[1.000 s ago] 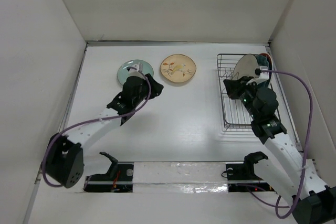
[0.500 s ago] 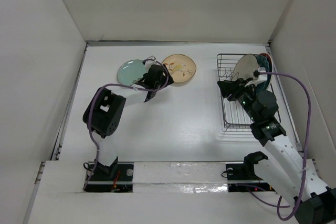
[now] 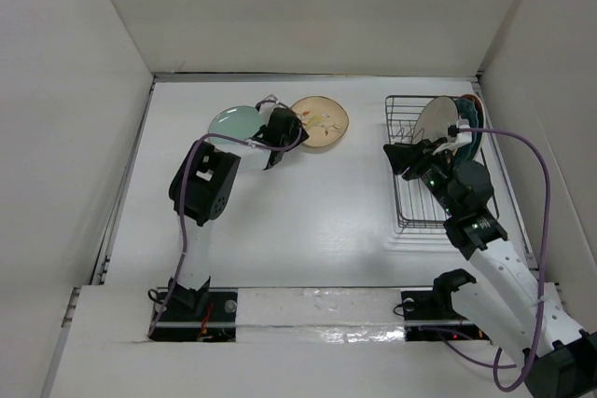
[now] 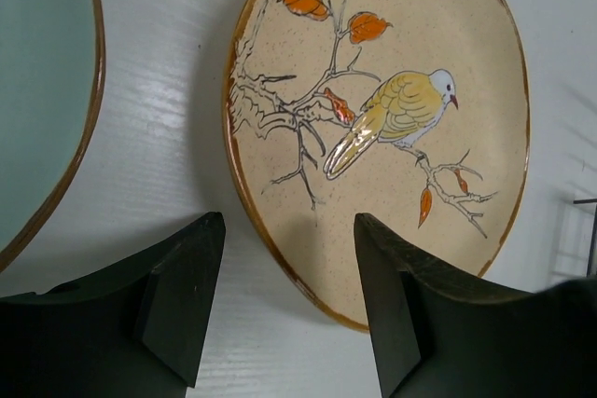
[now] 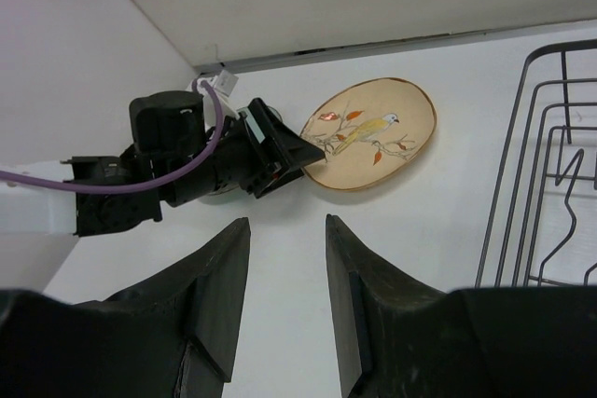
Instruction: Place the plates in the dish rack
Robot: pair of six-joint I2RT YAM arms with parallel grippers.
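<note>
While spread open, left hand [image 4: 287, 258] at near rim of beige floral plate [image 4: 401, 53]

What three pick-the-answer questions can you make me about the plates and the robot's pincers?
1. Where is the left pincer?
A. Tucked by its own base
B. At the bird plate's rim
C. Raised high in the air

2. How many plates lie flat on the table?
A. One
B. Two
C. Five

3. How is the right pincer?
A. Open, holding nothing
B. Shut on a plate
C. Shut on a cable

Answers:
1 B, its fingers sit either side of that rim.
2 B, just the green plate and the bird plate.
3 A, a wide gap with nothing in it shows between its fingers.
</note>
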